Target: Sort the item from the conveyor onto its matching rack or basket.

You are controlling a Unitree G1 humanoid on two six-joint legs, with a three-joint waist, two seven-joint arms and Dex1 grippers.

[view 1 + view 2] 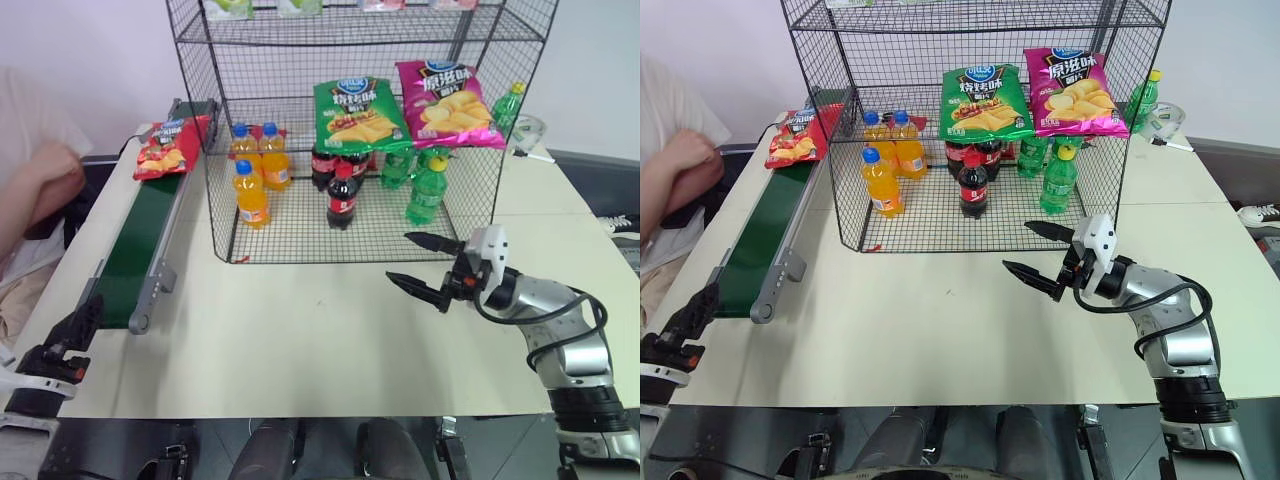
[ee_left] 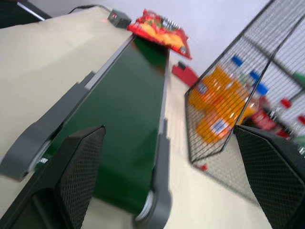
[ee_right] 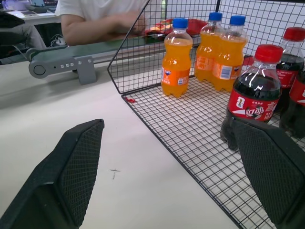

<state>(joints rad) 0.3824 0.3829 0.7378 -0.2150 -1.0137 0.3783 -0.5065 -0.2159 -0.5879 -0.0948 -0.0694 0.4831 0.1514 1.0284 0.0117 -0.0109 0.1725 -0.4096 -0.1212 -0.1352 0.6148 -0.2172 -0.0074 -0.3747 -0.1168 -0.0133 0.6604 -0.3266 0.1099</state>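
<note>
Nearest the robot, the left claw [image 1: 62,335] waits low at the near end of the conveyor [image 1: 140,250], its two black fingers spread wide and empty; my reading is that it is stationed there to meet whatever the belt brings down. The right claw [image 1: 425,265] hovers over the bare bench [image 1: 300,340] just in front of the rack [image 1: 360,130], also spread wide and holding nothing, pointed toward the cage's open front, probably kept out of the way until needed. Beyond it, on the rack's lowest mesh floor, stand the drinks, grouped by kind: three orange soda bottles [image 1: 250,195] on the left, at least three cola bottles [image 1: 342,196] in the middle, and green bottles [image 1: 427,190] on the right, at least two, though the bags hide part of that group so I cannot count them surely. Above the drinks one green chip bag [image 1: 360,113] and one pink chip bag [image 1: 445,103] lie side by side, so that level seems to be where chip bags belong. The single red chip bag [image 1: 170,145] lies at the far end of the belt, well apart from both claws and just beside the rack's left wall, not yet picked. A person's arm [image 1: 40,190] rests beside the bench on the left, near the conveyor.
</note>
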